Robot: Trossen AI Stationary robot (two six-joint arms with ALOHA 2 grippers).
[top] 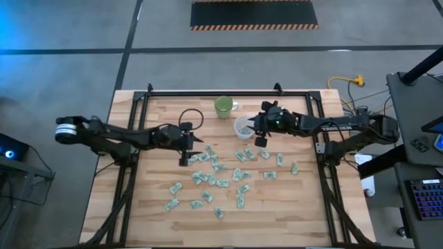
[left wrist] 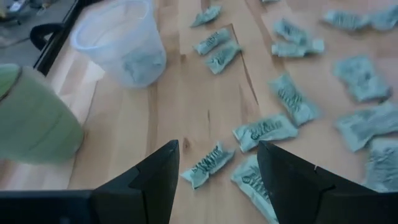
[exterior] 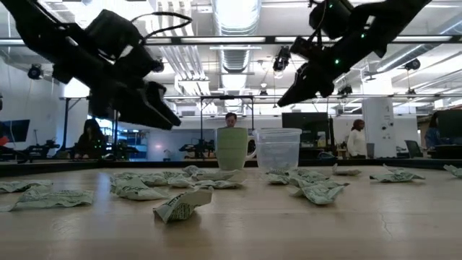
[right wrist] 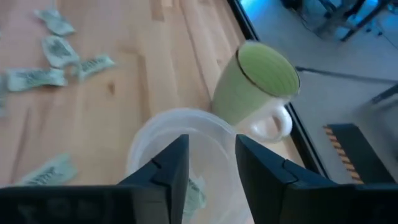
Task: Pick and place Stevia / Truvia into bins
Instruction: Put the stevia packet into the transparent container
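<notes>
Right gripper (right wrist: 208,165) open, empty, directly over clear cup (top: 243,126). Left gripper (left wrist: 217,168) part open above sachets (top: 208,178) on counter (top: 291,207).

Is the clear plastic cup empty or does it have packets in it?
Not empty: pale green packets show through the clear plastic cup.

1. The sachets' (top: 208,176) print is too small to read from above.
2. In the right wrist view, the clear cup's (right wrist: 149,146) near rim sits behind that arm's own fingers (right wrist: 165,171).
3. The green mug (left wrist: 31,121) is cut off by the left wrist picture's edge.
</notes>
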